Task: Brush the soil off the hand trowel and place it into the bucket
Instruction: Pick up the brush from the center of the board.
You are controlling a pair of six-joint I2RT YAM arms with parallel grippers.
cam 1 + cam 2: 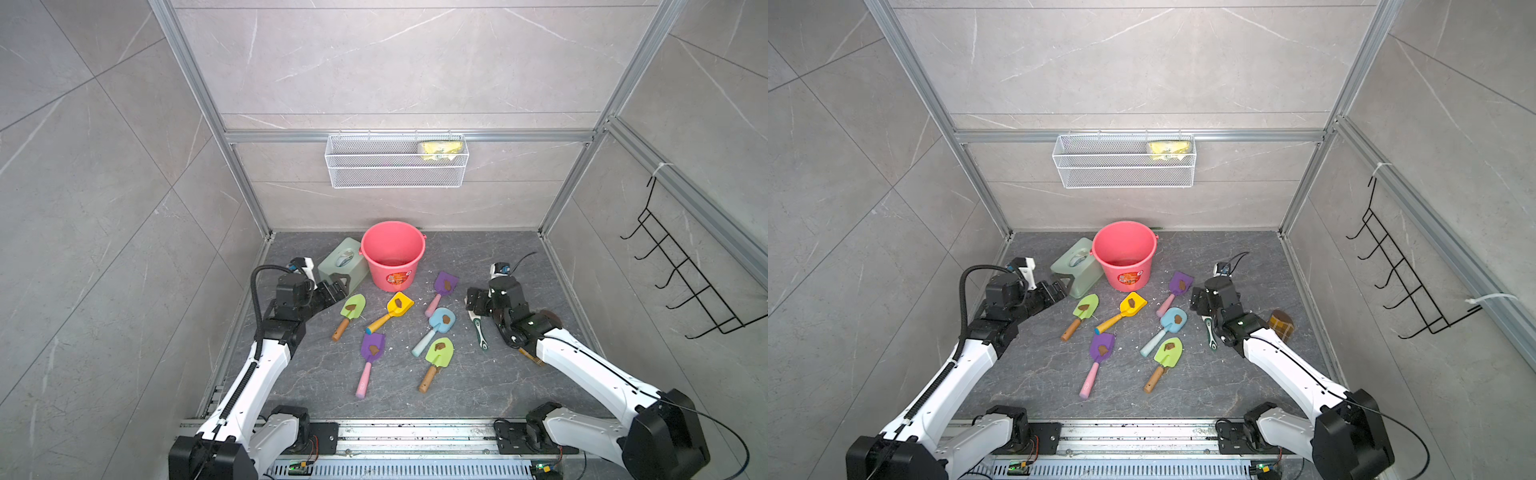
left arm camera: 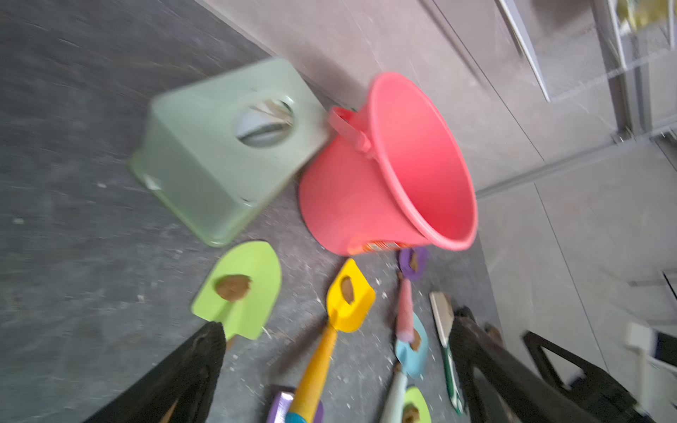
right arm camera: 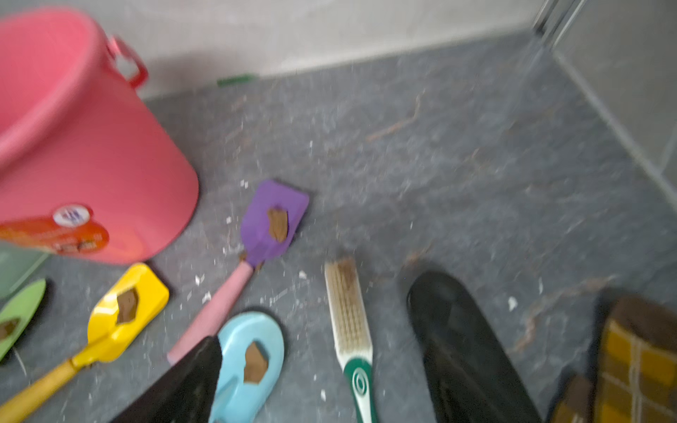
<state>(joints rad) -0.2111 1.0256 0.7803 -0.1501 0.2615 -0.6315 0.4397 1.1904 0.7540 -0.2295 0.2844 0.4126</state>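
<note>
By right edge of table [image 1: 478, 386], R fingers [image 3: 450, 329] are standing apart astride brush [image 3: 348, 322], its handle pointing to near edge. L fingers [image 2: 205, 351] apart, further off. Trowels [image 1: 405, 309] w/ soil [image 1: 398, 302] lying mid-table; bucket [image 1: 380, 274] at far edge.

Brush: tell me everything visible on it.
The brush looks plastic: white head, green-and-white handle, tan bristles stained brown toward the far end. It lies on the dark floor, bristles showing, beside the blue trowel. The right gripper hovers over it, jaws open to either side; no contact visible.
</note>
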